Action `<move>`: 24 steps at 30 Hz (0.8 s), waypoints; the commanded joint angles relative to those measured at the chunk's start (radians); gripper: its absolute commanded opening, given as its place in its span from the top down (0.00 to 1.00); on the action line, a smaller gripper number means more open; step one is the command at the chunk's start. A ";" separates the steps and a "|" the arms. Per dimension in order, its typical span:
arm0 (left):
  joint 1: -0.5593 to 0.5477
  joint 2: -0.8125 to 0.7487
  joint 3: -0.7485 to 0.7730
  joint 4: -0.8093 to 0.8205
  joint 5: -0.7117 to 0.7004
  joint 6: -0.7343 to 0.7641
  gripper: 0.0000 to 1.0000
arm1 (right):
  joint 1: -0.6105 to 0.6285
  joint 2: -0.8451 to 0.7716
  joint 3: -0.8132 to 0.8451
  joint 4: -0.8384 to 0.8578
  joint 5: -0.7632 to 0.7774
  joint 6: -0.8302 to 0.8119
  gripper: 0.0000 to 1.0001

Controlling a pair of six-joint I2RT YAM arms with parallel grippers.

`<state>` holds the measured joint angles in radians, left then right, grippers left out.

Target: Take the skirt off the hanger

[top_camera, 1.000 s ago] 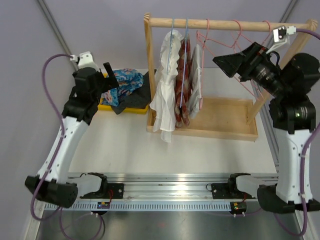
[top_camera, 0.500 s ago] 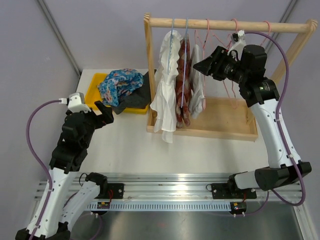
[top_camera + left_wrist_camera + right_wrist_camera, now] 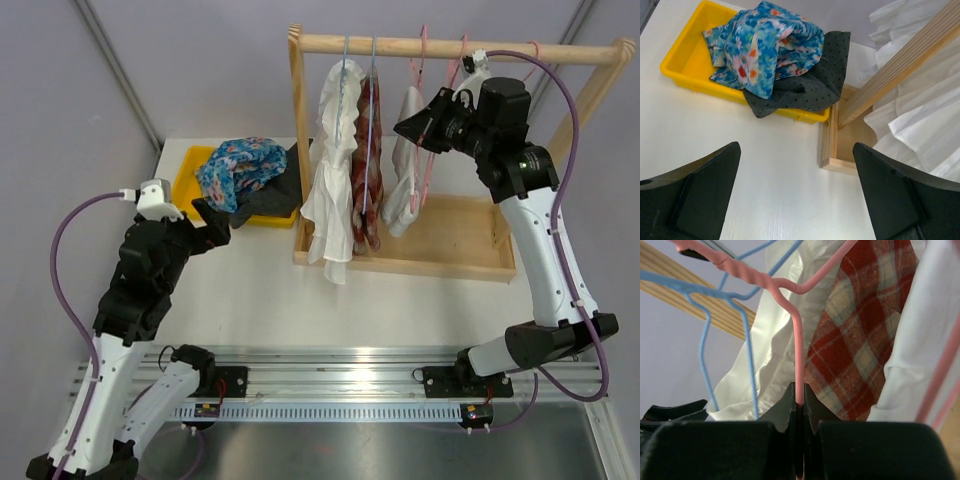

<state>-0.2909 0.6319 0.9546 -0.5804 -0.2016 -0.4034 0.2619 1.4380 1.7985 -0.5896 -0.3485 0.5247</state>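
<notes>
A wooden rack's rail point(image 3: 520, 48) carries a white ruffled garment point(image 3: 330, 190) and a red plaid skirt point(image 3: 368, 170) on blue hangers point(image 3: 346, 60). A white skirt point(image 3: 408, 195) hangs on a pink wire hanger point(image 3: 424, 60). My right gripper point(image 3: 412, 128) is shut on the pink hanger's wire point(image 3: 798, 340), which runs up from between the closed fingertips point(image 3: 798, 390). The plaid skirt point(image 3: 860, 335) and white skirt point(image 3: 920, 350) hang just behind it. My left gripper point(image 3: 210, 215) is open and empty point(image 3: 797, 190) over the table left of the rack.
A yellow tray point(image 3: 188, 170) at the back left holds a floral cloth point(image 3: 765, 45) and a dark dotted cloth point(image 3: 810, 85). The rack's wooden base tray point(image 3: 450, 240) and left post point(image 3: 890, 70) stand right of the left gripper. More pink hangers point(image 3: 466, 60) hang on the rail.
My right gripper has drawn the pink hanger with the white skirt rightward, away from the plaid skirt. The left arm moved away from the tray and now moves well above the table.
</notes>
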 commanded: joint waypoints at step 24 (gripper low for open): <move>-0.810 0.641 0.552 0.430 0.423 0.296 0.01 | 0.003 -0.274 0.255 -0.228 -0.219 0.129 1.00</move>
<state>-1.0660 1.2472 1.5623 -0.2935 0.1070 -0.1223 0.2619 1.1980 2.0026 -0.8570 -0.4984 0.6216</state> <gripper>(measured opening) 0.987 0.044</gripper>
